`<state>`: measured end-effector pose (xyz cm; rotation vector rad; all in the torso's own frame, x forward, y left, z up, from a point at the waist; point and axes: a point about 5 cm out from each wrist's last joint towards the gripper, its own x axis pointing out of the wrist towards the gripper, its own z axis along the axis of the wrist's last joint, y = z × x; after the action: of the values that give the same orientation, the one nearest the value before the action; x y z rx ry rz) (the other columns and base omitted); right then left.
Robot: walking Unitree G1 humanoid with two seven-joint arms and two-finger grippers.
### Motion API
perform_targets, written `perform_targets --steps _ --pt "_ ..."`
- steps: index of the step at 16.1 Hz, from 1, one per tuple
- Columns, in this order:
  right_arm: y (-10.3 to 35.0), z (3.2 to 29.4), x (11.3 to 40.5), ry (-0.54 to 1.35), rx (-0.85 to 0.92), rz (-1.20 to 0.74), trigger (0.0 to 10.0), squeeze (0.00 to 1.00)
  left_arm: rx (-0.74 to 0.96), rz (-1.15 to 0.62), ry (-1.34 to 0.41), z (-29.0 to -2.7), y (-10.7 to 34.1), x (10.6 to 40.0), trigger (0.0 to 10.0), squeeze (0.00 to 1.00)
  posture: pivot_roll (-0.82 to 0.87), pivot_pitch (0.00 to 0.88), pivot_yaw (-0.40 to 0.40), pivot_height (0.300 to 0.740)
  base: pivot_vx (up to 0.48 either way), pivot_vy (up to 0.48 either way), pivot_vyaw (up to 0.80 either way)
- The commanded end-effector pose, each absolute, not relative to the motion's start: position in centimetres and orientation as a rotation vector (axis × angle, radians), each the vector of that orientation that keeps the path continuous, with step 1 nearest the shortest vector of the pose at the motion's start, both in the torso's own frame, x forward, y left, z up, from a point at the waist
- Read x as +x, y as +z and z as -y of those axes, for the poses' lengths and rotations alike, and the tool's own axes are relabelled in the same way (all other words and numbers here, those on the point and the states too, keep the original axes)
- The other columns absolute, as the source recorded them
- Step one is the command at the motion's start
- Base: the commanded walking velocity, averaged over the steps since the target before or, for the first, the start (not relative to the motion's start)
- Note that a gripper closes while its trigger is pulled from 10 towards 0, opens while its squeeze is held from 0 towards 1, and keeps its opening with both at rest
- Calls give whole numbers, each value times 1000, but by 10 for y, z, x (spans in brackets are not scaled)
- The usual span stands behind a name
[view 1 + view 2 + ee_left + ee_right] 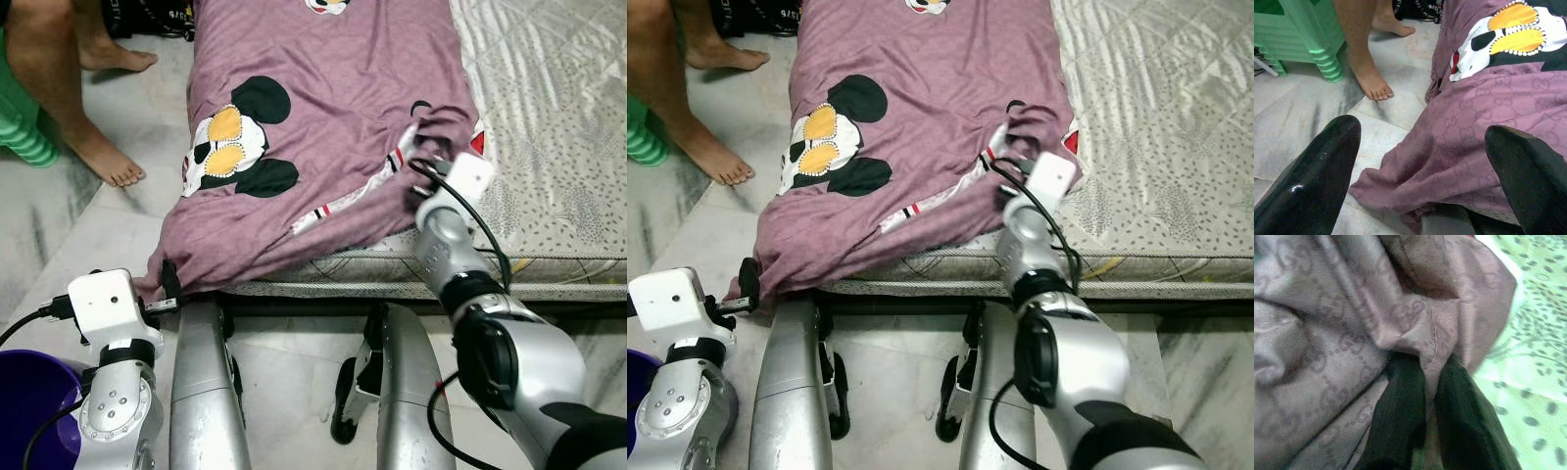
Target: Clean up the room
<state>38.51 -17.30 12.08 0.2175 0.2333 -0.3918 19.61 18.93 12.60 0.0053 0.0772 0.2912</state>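
Nearest to the camera are the robot's two silver legs (pixel 206 392), and beside them a purple bucket (pixel 24 406) stands on the marble floor (pixel 118 211) at the robot's left. The task's thing is the purple blanket (pixel 323 127) with a cartoon mouse print; it lies across the bed (pixel 549 127), and its lower corner hangs over the mattress edge down to the floor. The left tool (pixel 1422 171) is at this hanging corner, its two black fingers spread wide apart with the cloth between them but not yet pinched. The right tool (pixel 1425 411) is further up on the bed at the blanket's right edge, and its fingers are closed tight on a fold of the blanket. A person's bare feet (pixel 108 157) stand on the floor near the blanket, next to a green plastic stool (pixel 20 127). I think the risk here is a one-sided pull: if the right arm lifts before the left tool closes, the blanket may slide off the bed and drag on the floor. The small pinched fold could also slip out under the blanket's weight, and the hanging corner could catch under the robot's legs
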Motion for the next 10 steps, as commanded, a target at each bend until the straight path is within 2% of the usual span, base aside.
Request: perform_targets --steps 1,5,8,10 --pt "111 187 379 -434 202 -263 0 0 9 -103 309 -192 120 193 10000 0 184 251 -64 554 0 0 0" --pt "91 226 355 -470 111 -264 0 0 8 -95 308 -194 119 196 10000 0 161 234 -58 554 0 0 0" --pt "82 234 332 -436 45 -264 0 0 4 -94 301 -194 118 198 10000 0 143 229 -53 554 0 0 0" --pt "75 229 289 -320 -55 -275 0 0 -2 -96 284 -192 116 202 10000 0 106 217 -46 554 0 0 0"
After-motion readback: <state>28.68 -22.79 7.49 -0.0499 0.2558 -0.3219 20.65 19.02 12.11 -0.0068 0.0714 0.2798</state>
